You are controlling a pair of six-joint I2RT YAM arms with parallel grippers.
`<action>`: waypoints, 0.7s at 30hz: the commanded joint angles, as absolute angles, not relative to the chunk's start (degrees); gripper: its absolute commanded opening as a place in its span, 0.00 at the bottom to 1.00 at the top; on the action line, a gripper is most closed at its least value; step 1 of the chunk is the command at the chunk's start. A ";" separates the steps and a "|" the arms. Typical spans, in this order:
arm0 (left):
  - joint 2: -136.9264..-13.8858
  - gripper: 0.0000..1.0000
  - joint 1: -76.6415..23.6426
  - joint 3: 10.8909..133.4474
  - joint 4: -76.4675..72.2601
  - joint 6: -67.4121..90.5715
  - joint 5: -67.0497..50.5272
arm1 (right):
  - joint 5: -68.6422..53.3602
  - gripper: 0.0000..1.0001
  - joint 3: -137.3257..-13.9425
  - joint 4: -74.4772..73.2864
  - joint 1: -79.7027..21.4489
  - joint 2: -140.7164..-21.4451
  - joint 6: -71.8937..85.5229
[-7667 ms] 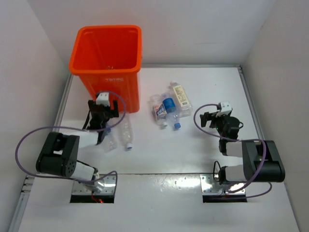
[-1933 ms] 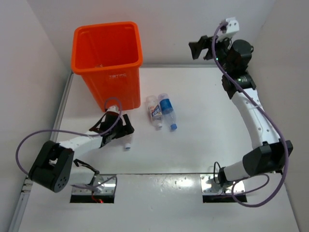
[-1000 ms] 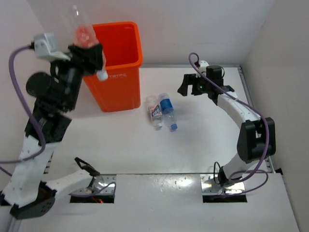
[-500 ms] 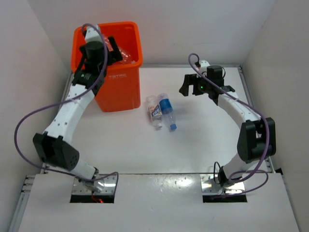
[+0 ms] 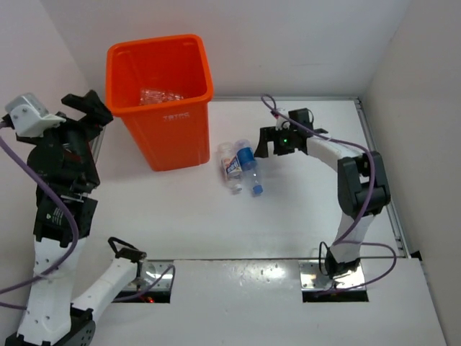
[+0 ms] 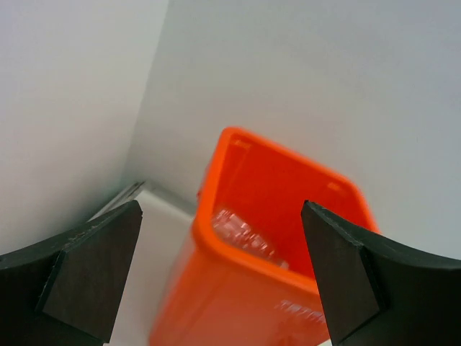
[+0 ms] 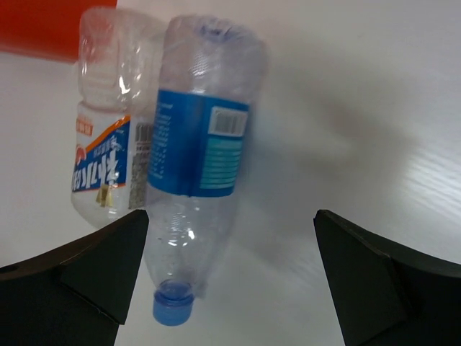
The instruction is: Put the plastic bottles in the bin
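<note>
Table [image 5: 302, 216]: blue-label bottle [image 5: 250, 164] lies w/ cap [image 5: 257, 189] nearward (axis near-far).

A robotics lab test cell is indicated. A white table [image 5: 288, 216] is boxed in on three sides by plain white panels [image 5: 425, 65]; a left arm [image 5: 54, 216] and a right arm [image 5: 358, 184] are bolted at its near edge to metal plates [image 5: 335, 275], and purple cables [image 5: 265, 101] (loose, looping) are left exposed.
</note>
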State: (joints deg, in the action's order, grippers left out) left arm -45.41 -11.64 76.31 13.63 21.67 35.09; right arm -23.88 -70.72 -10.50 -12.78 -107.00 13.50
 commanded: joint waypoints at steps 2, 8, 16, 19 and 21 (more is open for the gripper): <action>-45.88 1.00 -11.16 73.74 21.96 21.27 38.58 | -29.00 1.00 -73.65 -13.00 -17.83 -108.89 13.27; -44.82 1.00 -11.16 74.27 23.82 20.21 41.13 | -24.96 1.00 -76.02 -15.03 -21.18 -114.69 15.90; -44.82 1.00 -11.16 75.76 25.75 19.69 41.13 | -18.64 0.80 -78.49 -19.42 -21.71 -120.50 18.02; -44.82 1.00 -11.16 74.63 25.75 20.38 41.84 | -18.02 0.66 -78.49 -19.42 -19.96 -117.52 18.71; -44.82 1.00 -11.16 73.84 25.75 21.43 41.84 | -17.50 0.53 -79.18 -19.42 -18.12 -114.80 21.78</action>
